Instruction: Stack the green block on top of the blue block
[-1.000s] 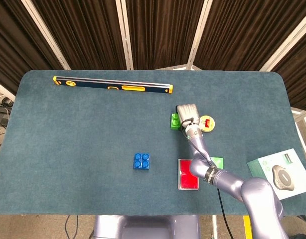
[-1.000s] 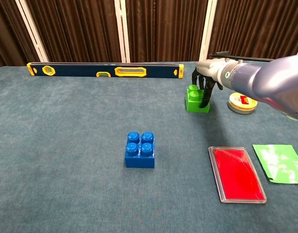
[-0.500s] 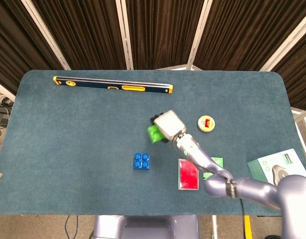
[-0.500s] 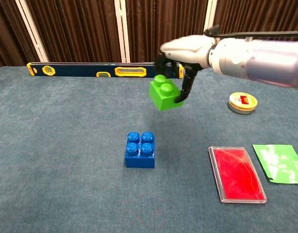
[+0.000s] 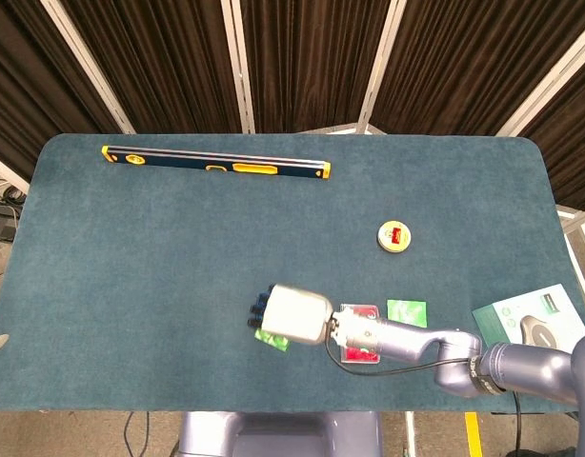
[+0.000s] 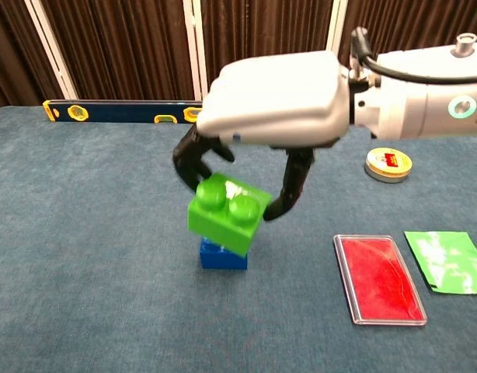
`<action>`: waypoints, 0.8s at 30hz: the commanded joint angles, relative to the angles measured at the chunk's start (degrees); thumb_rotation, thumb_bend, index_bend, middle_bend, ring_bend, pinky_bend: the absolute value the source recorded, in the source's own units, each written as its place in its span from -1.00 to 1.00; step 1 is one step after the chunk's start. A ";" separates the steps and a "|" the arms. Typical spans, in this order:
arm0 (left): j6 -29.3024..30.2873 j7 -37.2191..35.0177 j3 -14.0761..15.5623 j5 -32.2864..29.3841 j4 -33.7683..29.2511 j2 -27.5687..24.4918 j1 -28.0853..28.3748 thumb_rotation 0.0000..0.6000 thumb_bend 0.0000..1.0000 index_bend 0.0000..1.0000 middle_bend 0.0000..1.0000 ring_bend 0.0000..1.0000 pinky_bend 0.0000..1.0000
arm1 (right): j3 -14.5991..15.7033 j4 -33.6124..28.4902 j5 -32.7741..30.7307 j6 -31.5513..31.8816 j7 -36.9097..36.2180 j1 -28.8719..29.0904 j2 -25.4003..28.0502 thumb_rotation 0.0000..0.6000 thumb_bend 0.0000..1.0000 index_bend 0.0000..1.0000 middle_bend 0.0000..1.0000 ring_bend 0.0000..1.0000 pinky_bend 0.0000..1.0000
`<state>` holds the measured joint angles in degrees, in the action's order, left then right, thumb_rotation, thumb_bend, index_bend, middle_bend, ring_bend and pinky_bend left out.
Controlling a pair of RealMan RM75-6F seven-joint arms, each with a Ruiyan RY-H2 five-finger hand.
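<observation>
Placement step: right hand (image 6: 254, 148) grips the tilted green block (image 6: 227, 212) between thumb and fingers, just above the blue block (image 6: 221, 257). Next, I judge, it must level, align studs, press down.

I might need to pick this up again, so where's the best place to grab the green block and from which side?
Take the green block by two opposite flat side walls, coming from above, as the right hand does now. The studded top offers no flat hold, and it sits tilted over the blue block, so match that tilt.
</observation>
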<state>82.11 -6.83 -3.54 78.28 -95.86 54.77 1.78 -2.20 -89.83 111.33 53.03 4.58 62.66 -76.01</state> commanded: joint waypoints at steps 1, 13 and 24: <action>-0.48 0.41 0.02 -0.33 -0.01 0.20 0.20 1.00 -1.00 -1.00 -1.00 -1.00 -1.00 | 3.41 6.29 8.26 4.01 -3.08 3.92 -2.41 1.00 0.20 0.01 0.23 0.00 0.37; -2.20 1.12 -0.53 -2.72 0.66 0.63 0.82 1.00 -1.00 -1.00 -1.00 -1.00 -1.00 | 5.99 23.58 13.99 7.02 -8.54 9.92 -9.97 1.00 0.21 0.01 0.23 0.00 0.38; -4.60 1.73 -1.24 -5.48 1.35 1.11 1.77 1.00 -1.00 -1.00 -1.00 -1.00 -1.00 | 8.18 35.27 13.07 8.27 -14.03 12.52 -15.72 1.00 0.30 0.01 0.23 0.00 0.38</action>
<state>77.59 -5.08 -4.74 72.88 -94.53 55.88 3.48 5.61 -55.26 124.67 61.10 -8.79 74.70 -91.13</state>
